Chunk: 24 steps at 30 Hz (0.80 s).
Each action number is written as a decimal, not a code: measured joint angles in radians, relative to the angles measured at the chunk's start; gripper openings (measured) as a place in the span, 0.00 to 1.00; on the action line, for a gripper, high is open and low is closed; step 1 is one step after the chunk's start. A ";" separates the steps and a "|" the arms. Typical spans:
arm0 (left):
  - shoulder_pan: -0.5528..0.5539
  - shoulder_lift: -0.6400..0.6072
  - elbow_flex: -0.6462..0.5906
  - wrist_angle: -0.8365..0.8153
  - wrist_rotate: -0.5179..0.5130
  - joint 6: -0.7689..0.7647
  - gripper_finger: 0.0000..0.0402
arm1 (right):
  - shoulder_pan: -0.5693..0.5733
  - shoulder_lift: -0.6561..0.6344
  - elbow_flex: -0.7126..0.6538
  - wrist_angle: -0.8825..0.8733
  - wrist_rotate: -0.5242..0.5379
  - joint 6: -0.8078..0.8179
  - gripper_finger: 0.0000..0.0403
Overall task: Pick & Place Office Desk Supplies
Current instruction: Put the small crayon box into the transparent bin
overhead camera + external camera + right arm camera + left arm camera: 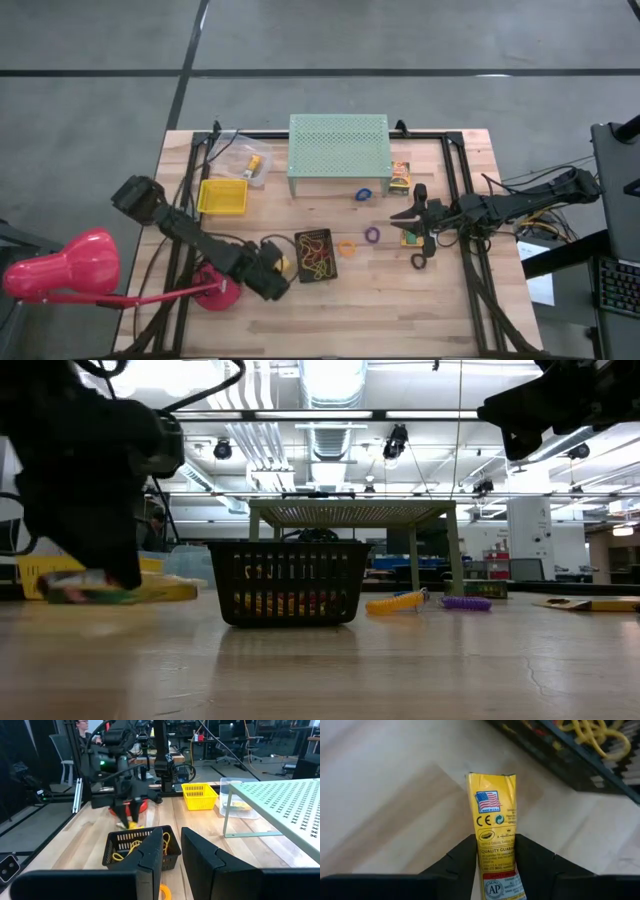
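Wooden table (400,300), green stand (339,150) at back. Left gripper (496,851) pinching yellow printed box (496,840) low over tabletop just beside black basket (315,255) w/ rubber bands. Right gripper (172,852) idle near purple band (372,234), fingers slightly apart, holding nothing.

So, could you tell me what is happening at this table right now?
The robot is sorting desk supplies. The left gripper is shut on a yellow box, low over the table just beside the black basket, which already holds yellow rubber bands. The right gripper hangs above the table near the mint-green stand, fingers slightly apart and empty. A few small rings lie loose on the wood between the basket and the right arm, and a yellow basket sits further back.
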 joint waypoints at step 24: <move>0.302 -0.365 0.003 -0.225 -0.075 -0.033 0.33 | 0.000 0.000 0.000 0.000 0.000 0.000 0.17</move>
